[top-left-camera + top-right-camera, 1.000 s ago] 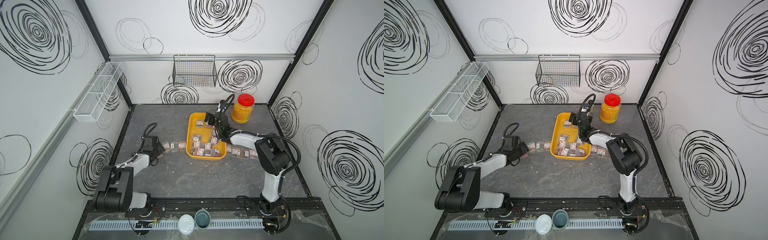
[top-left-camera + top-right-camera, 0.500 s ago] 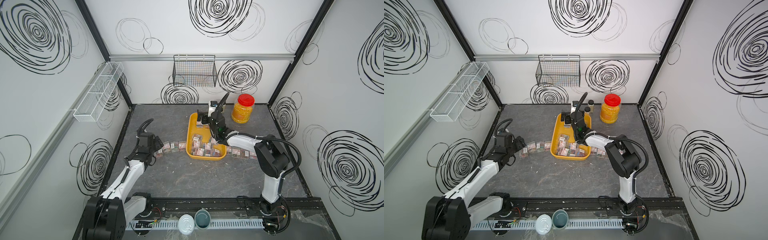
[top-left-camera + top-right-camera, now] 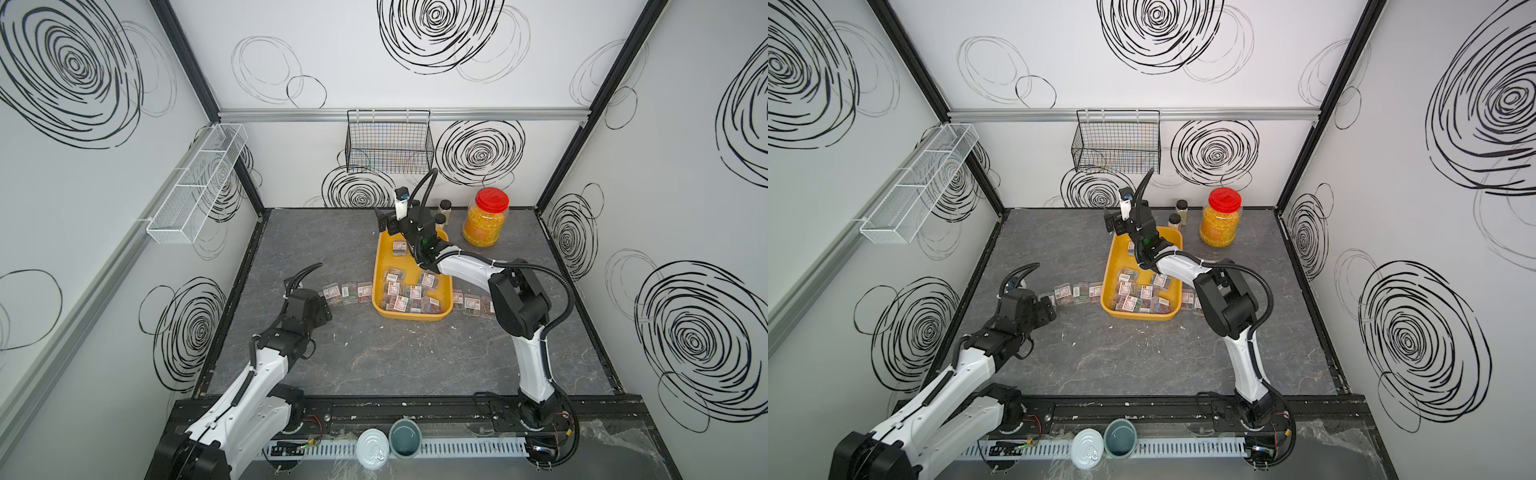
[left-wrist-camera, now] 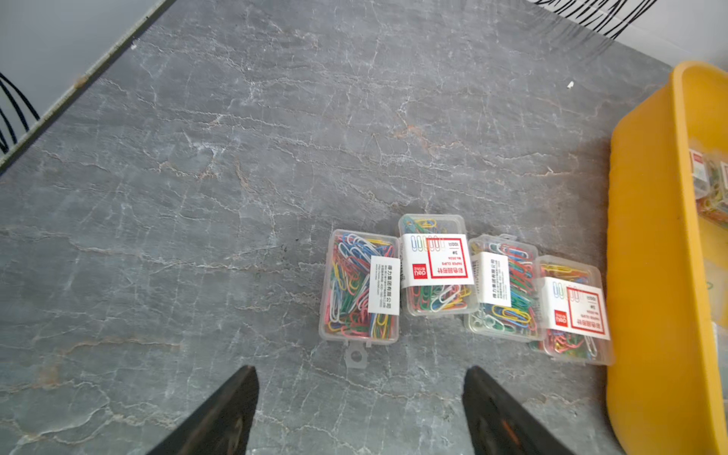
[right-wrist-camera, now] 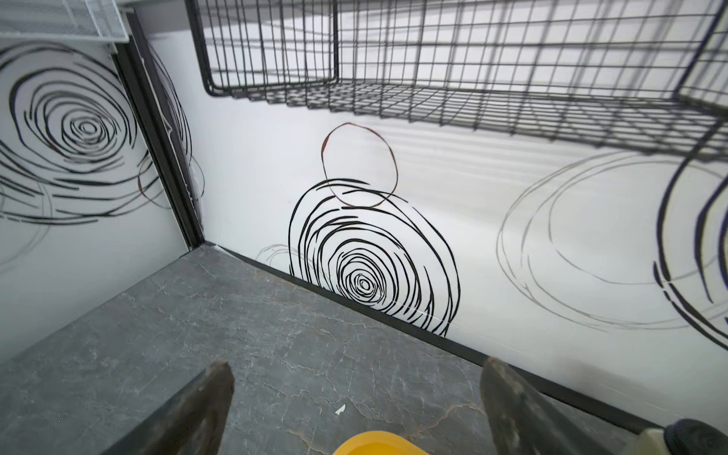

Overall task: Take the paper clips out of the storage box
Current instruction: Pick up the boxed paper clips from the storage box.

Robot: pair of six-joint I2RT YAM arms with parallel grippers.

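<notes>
Only readable print is on the four paper clip cases [image 4: 435, 264] on the bench [image 4: 197, 177], right beside the storage box [image 4: 650, 236]. Two carry upside-down red-framed white labels [image 4: 575, 311]: red "deli" logo, "PAPER CLIPS", "3#". The end case's [image 4: 359, 286] white strip reads 得力集团有限公司 sideways. Labels inside the box are too blurry to read.

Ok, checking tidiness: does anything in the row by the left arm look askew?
Slightly: the four paper clips cases lie staggered, not lined up, and the case nearest the storage box seems to overlap its neighbour.
</notes>
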